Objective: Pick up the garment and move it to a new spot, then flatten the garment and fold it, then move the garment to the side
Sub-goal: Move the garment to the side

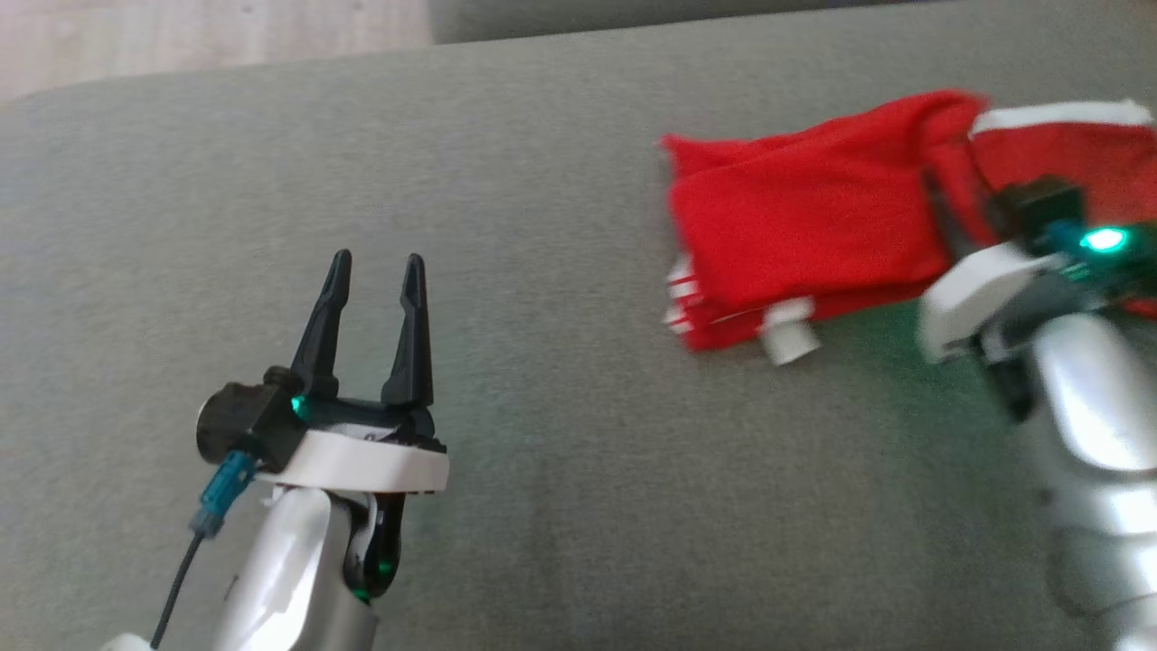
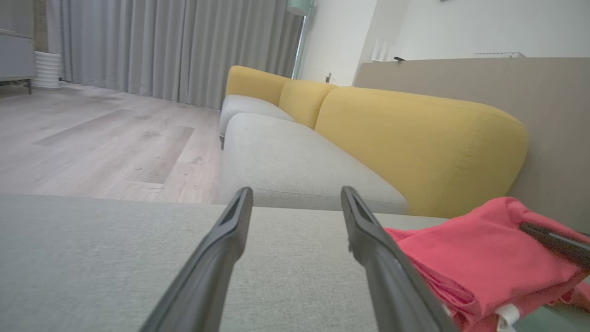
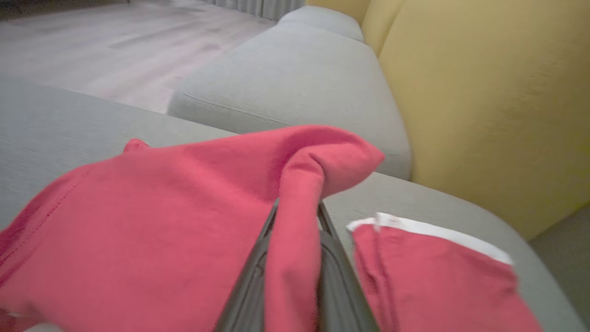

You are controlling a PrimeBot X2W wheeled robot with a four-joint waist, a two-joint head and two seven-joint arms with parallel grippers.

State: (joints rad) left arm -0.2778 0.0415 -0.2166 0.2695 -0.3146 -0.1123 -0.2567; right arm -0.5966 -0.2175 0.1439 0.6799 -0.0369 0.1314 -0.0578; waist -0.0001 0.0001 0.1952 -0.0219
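the garment (image 1: 804,235) lies bunched near the cushion's (image 1: 542,181) right edge, a ridge of it pinched in the right gripper's (image 3: 297,216) narrow jaws, likely ready for lifting. the left gripper (image 1: 375,271) hangs wide open over bare cushion, well apart. the right wrist view shows the pinch; the head view blurs it.

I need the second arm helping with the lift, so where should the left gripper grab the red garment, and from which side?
Probably its left edge, coming in low from the left across the cushion. That edge of the red garment lies free, faces the open left gripper, far from the fold the right gripper pinches.
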